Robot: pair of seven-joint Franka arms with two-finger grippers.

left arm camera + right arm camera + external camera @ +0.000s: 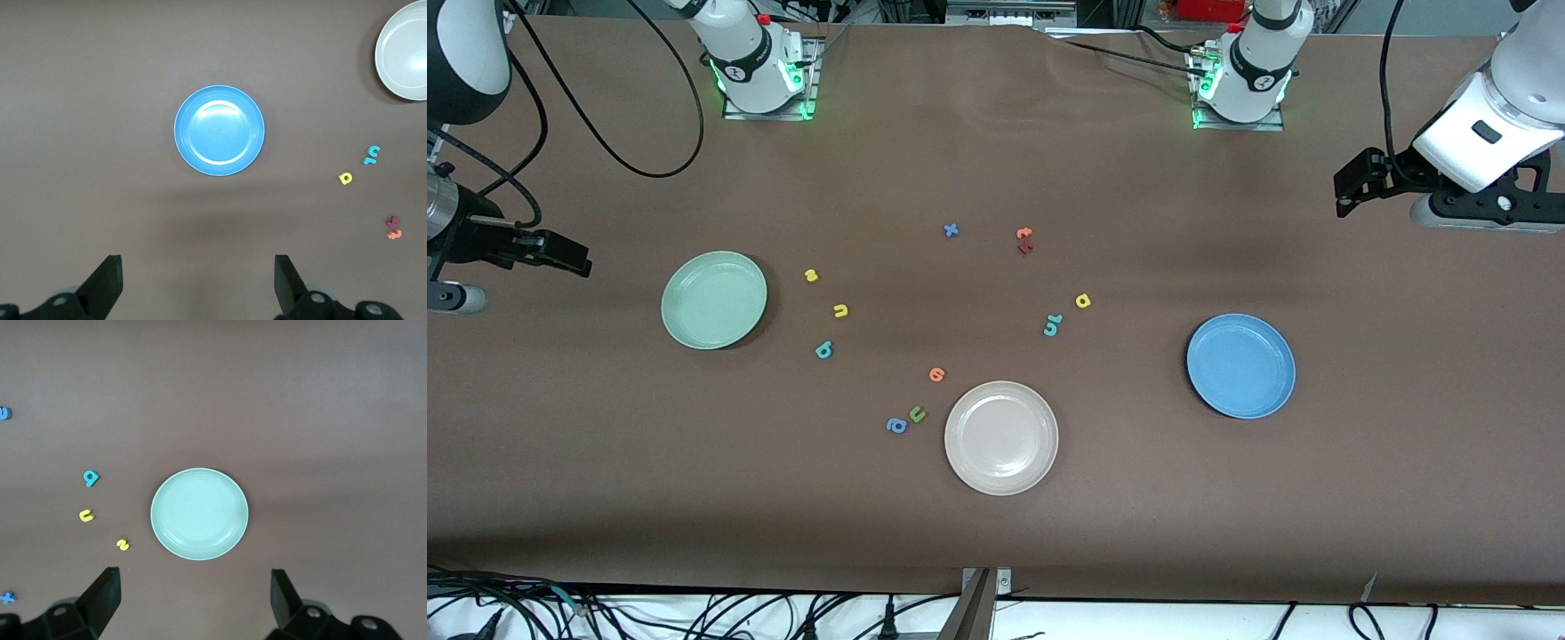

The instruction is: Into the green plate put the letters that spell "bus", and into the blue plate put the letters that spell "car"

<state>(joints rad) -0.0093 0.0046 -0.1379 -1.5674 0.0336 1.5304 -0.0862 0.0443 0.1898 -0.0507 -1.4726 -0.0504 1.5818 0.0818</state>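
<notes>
The green plate lies toward the right arm's end. Beside it lie the yellow s, yellow u and teal b. The blue plate lies toward the left arm's end. The yellow a and the touching teal c and r lie beside it, toward the table's middle. Both plates hold nothing. My left gripper hangs open and empty high over the table's end. My right gripper does the same at its end.
A beige plate lies nearest the front camera. By it are an orange letter, a green u and a blue a. A blue x and orange and red letters lie nearer the bases.
</notes>
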